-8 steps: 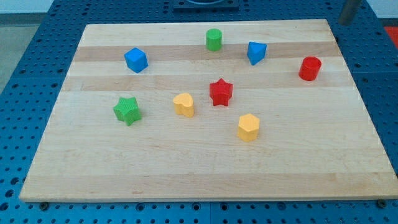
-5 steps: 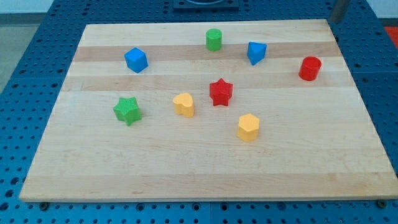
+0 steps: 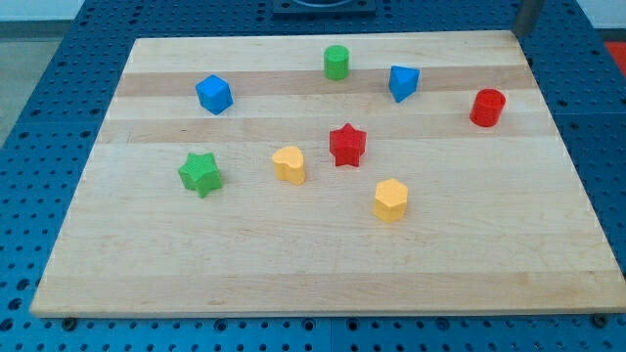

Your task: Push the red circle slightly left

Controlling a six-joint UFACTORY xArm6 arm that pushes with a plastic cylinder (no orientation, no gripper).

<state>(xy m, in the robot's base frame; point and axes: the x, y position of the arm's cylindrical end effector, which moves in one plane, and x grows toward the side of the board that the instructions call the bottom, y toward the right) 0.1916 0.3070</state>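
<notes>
The red circle (image 3: 487, 107) sits on the wooden desk (image 3: 313, 254), close to the edge at the view's right. My tip (image 3: 525, 29) is up above the red circle and a bit to its right, at the top corner of the desk, well apart from the block. There is no claw on this arm, only the rod, so nothing is open, shut or holding on. To the left of the red circle is a blue block (image 3: 402, 82), and further left, near the top edge, is a green cylinder (image 3: 336, 62). A blue cube (image 3: 213, 94) is far to the left of the red circle. Down and left of the red circle is a red star (image 3: 346, 145). Lower still are a yellow block (image 3: 390, 199), another yellow block (image 3: 290, 164) and a green star (image 3: 201, 174).
</notes>
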